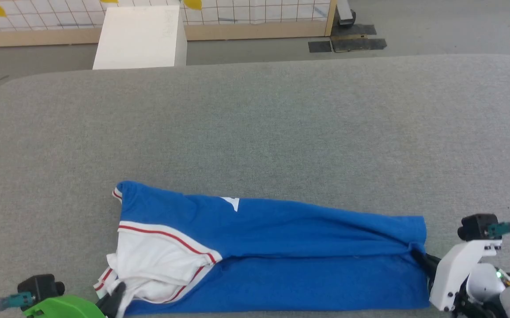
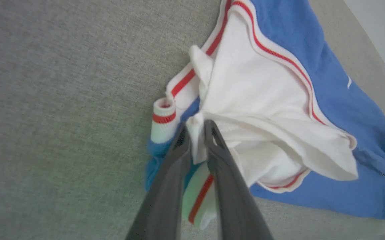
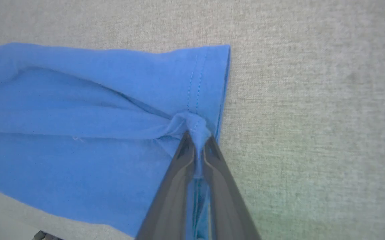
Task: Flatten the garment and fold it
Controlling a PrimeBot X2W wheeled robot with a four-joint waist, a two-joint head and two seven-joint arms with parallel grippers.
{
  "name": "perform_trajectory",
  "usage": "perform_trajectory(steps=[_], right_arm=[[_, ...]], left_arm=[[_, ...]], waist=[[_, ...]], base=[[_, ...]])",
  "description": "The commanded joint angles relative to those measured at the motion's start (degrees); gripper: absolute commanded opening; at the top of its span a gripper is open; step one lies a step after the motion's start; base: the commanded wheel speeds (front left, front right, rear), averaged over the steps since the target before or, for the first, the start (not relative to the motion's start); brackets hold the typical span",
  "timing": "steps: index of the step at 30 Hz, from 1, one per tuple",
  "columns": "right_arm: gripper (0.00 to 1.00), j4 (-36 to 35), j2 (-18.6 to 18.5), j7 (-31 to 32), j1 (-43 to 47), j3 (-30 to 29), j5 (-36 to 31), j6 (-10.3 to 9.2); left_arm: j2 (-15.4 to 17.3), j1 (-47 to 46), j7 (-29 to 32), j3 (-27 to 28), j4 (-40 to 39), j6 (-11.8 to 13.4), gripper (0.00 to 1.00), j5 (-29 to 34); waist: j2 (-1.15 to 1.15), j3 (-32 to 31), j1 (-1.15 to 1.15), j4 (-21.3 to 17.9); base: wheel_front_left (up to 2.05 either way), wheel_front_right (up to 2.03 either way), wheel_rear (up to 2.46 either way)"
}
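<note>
The royal-blue garment [image 1: 281,251] lies folded lengthwise along the near edge of the grey table [image 1: 255,128], its white sleeve with red-striped trim [image 1: 149,260] bunched at its left end. My left gripper [image 1: 114,295] is opening around the white sleeve cloth; in the left wrist view its fingers [image 2: 185,146] straddle a fold of white fabric [image 2: 262,110]. My right gripper [image 1: 419,257] is opening around the blue hem at the garment's right end; in the right wrist view a gathered knot of blue cloth [image 3: 194,125] sits between the fingertips [image 3: 209,148].
A white box [image 1: 142,37] stands on the floor beyond the table's far edge, before a gridded panel with a wooden frame [image 1: 255,26]. Dark mats [image 1: 352,42] lie on the floor at the far right. Bare grey tabletop stretches beyond the garment.
</note>
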Motion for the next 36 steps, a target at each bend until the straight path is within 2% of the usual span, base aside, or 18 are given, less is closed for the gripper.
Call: perform_trajectory(steps=[1,6,10,14,20,25,31,36], right_arm=[[1.00,0.3,0.7,-1.0,1.9,-0.4,-0.5,-0.09],[1.00,-2.3,2.0,-3.8,5.8,-1.7,-1.5,-0.09],[1.00,-7.8,2.4,-6.1,8.4,-4.1,-2.9,-0.09],[1.00,-13.9,3.5,-5.5,9.9,-7.9,-4.3,-0.09],[1.00,-20.3,3.7,0.8,9.7,-12.3,-6.3,-0.09],[1.00,-22.2,1.4,10.6,9.2,-13.8,-6.9,-0.09],[1.00,-21.3,-0.5,17.7,7.8,-12.9,-7.2,-0.09],[1.00,-18.9,-0.4,20.1,5.9,-11.5,-6.7,-0.09]], left_arm=[[-0.3,0.9,-1.0,-0.3,0.8,-0.3,1.00,0.8],[-1.1,0.7,-3.7,-1.0,0.5,0.2,1.00,3.3],[-1.7,0.2,-8.1,0.4,-1.2,2.2,1.00,5.5],[-1.1,-0.6,-10.8,0.6,-3.6,3.3,1.00,8.5],[-0.6,-1.9,-14.7,1.0,-5.5,5.0,1.00,12.5],[-0.3,-4.3,-18.6,0.6,-7.6,7.4,1.00,20.0],[-0.6,-7.3,-20.0,0.1,-9.4,9.1,1.00,28.8],[-1.1,-9.7,-20.2,-1.0,-11.0,8.7,1.00,33.4]], waist=[[0.69,-0.5,0.00,-0.3],[0.69,-1.8,0.00,-0.4],[0.69,-3.0,0.00,-0.5],[0.69,-4.2,0.00,-0.6],[0.69,-5.6,0.00,-0.7],[0.69,-5.4,0.00,0.7],[0.69,-3.7,0.00,3.5],[0.69,-1.1,0.00,5.9]], base=[[0.00,0.00,0.00],[0.00,0.00,0.00],[0.00,0.00,0.00],[0.00,0.00,0.00],[0.00,0.00,0.00],[0.00,0.00,0.00],[0.00,0.00,0.00],[0.00,0.00,0.00]])
